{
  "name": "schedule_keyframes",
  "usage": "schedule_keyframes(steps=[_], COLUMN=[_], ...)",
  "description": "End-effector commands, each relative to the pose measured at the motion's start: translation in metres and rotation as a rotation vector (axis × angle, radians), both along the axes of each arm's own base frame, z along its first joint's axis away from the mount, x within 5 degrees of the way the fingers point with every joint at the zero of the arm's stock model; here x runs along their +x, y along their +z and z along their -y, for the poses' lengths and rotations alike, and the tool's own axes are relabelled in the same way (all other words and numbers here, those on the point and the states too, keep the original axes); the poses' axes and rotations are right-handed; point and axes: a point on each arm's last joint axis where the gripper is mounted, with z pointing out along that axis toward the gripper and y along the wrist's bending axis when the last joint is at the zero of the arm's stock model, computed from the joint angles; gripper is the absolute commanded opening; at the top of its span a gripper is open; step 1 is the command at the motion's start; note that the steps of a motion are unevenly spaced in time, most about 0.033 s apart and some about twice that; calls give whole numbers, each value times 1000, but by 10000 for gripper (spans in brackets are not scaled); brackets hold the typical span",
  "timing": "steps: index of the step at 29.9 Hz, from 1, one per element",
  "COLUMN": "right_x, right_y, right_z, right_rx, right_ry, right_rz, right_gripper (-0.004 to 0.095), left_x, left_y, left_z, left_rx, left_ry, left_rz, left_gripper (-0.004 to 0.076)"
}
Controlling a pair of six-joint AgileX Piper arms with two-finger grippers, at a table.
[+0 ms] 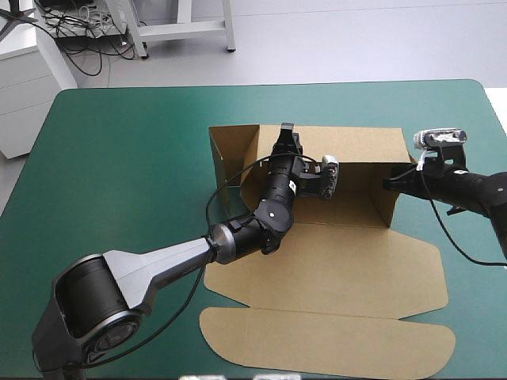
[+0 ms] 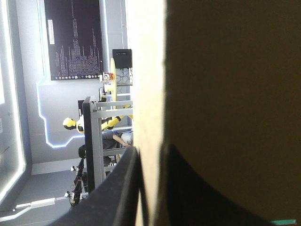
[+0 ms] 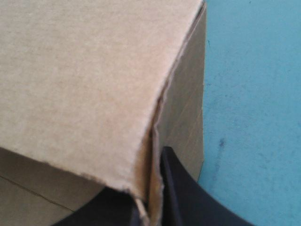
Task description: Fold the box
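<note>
Where the box (image 1: 333, 261) sits: on the teal-green cover (image 1: 119, 158), which shows around it on every side.
Box shape: an open tray with three walls up; the front panel and the lid lie flat on its near side.
Left wall (image 1: 226, 154): upright at the box's left end, joined to the far wall at the corner.
Left gripper (image 1: 287, 131): at the edge of the flap folded inward from the top of the far wall, left of that wall's middle, with its arm crossing the box floor.
Left fingers (image 2: 117, 188): all but together, one on each face of the far wall's top flap, the board's edge clamped between them.
Far wall (image 1: 356, 142): upright along the box's far side, running from the left wall to the right wall.
Lid (image 1: 333, 340): flat at the box's near end, its outer edge rounded.
Right wall (image 1: 400, 190): upright at the box's right end.
Right gripper (image 1: 390, 184): at the top edge of the right wall, reaching in from outside the box.
Right fingers (image 3: 183, 193): all but together, pinching the right wall's board where it meets a second layer.
</note>
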Motion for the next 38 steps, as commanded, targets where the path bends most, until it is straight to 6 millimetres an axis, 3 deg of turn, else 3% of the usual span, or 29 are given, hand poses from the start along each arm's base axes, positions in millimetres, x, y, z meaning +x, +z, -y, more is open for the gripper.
schedule_keyframes(steps=[1, 4, 6, 13, 18, 27, 30, 33, 34, 35, 38], right_x=[-1, 0, 1, 15, 37, 67, 68, 67, 66, 65, 61], right_y=[2, 3, 2, -5, -20, -6, -3, -4, -4, -3, 3], right_z=[-10, -9, -8, -1, 4, 10, 10, 8, 8, 7, 5], right_rx=[35, 30, 25, 10, 26, 26, 26, 28, 31, 34, 41], right_ry=[43, 30, 18, -57, -106, -133, -131, -113, -106, -99, -79], right_rz=[-9, 0, 7, 20, -21, 40, 50, 37, 31, 28, 32], right_gripper=[-3, -3, -3, -3, -3, -3, -3, -3, -3, -3, -3], left_x=[-5, -5, -5, -7, -18, -47, -50, -50, -49, -46, -37], left_y=[20, 20, 21, 32, 46, 87, 108, 132, 142, 147, 165], left_z=[-2, -2, -1, 4, 13, 29, 22, 8, 0, -6, -33], left_rx=[-86, -124, -135, -138, -175, -296, -351, -412, -436, -448, -509], left_ry=[-3, 6, 6, -30, -24, 30, 90, 132, 143, 157, 221], left_rz=[7, -6, -2, 90, 130, 237, 284, 320, 328, 337, 331], left_gripper=[256, 364, 388, 388, 388, 387, 318, 127, 27, -7, -4])
